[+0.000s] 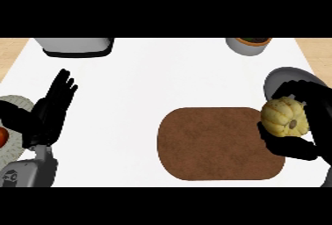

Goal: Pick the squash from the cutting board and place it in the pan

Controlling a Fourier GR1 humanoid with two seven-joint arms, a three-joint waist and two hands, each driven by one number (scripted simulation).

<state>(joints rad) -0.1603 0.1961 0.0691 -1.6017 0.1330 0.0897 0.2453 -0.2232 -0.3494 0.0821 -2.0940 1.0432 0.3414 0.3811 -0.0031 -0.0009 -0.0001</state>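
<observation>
A pale yellow ribbed squash [283, 116] sits in my right hand [310, 123], whose black fingers and thumb curl round it at the right edge of the view. It is held just past the right end of the brown cutting board [214, 145]. Behind the hand, a grey pan [285, 77] shows partly, most of it hidden by the hand. My left hand [53, 107] stands open at the left, fingers straight and pointing up, holding nothing.
A grey appliance [74, 46] stands at the back left. A grey pot with a brown inside [250, 44] stands at the back right. At the left edge lies a speckled plate [16, 132] with something red on it. The white counter [149, 83] ends at wooden strips on both sides.
</observation>
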